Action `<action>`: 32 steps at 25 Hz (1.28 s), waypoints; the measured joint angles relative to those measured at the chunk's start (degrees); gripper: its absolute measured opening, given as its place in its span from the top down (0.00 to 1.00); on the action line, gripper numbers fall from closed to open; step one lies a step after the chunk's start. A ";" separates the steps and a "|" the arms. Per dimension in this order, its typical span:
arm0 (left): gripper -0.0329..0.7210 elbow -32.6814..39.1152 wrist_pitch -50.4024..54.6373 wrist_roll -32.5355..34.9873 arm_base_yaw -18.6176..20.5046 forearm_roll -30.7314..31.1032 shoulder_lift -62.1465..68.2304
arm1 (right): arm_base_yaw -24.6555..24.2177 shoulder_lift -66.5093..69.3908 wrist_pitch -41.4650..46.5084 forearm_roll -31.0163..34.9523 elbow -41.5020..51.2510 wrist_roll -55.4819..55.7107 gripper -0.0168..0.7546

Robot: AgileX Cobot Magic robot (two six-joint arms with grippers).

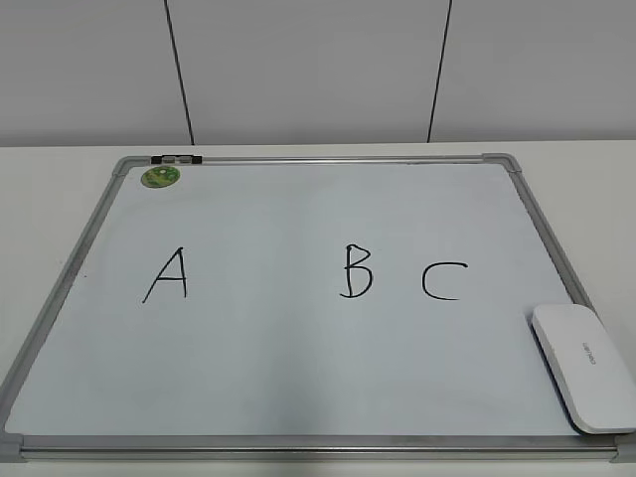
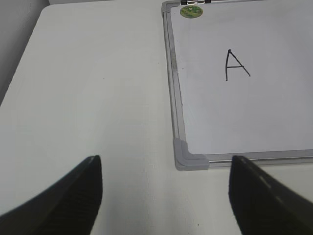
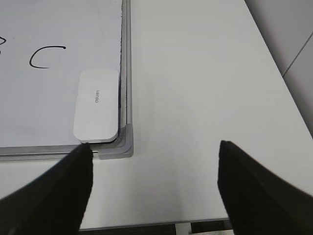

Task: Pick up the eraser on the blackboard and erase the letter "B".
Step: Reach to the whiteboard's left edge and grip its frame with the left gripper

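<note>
The blackboard [image 1: 298, 219] is a white board with a grey frame, lying flat on the table. The black letter "B" [image 1: 355, 271] is written near its middle, between an "A" [image 1: 167, 275] and a "C" [image 1: 443, 280]. The white eraser [image 1: 583, 365] lies on the board's near right corner; it also shows in the right wrist view [image 3: 97, 105]. My right gripper [image 3: 154, 183] is open and empty, over bare table just right of that corner. My left gripper [image 2: 165, 188] is open and empty, over bare table off the board's near left corner [image 2: 188, 157]. Neither gripper shows in the exterior view.
A small round green magnet [image 1: 160, 177] sits at the board's far left corner, also in the left wrist view [image 2: 191, 11]. The white table [image 3: 195, 73] extends beyond the board on both sides. Its front edge shows in the right wrist view [image 3: 146, 224]. A panelled wall stands behind.
</note>
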 joint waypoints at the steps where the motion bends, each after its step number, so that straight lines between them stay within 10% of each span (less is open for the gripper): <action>1: 0.15 0.00 0.00 0.00 0.00 0.00 0.00 | 0.00 0.00 0.00 0.00 0.00 0.00 0.21; 20: 0.18 -2.06 -4.45 0.00 0.00 0.00 1.31 | 0.00 0.00 0.00 0.00 0.00 0.00 0.21; 32: 0.18 -7.52 -27.82 0.00 0.00 -2.57 38.51 | 0.00 0.00 0.00 0.00 0.00 0.00 0.21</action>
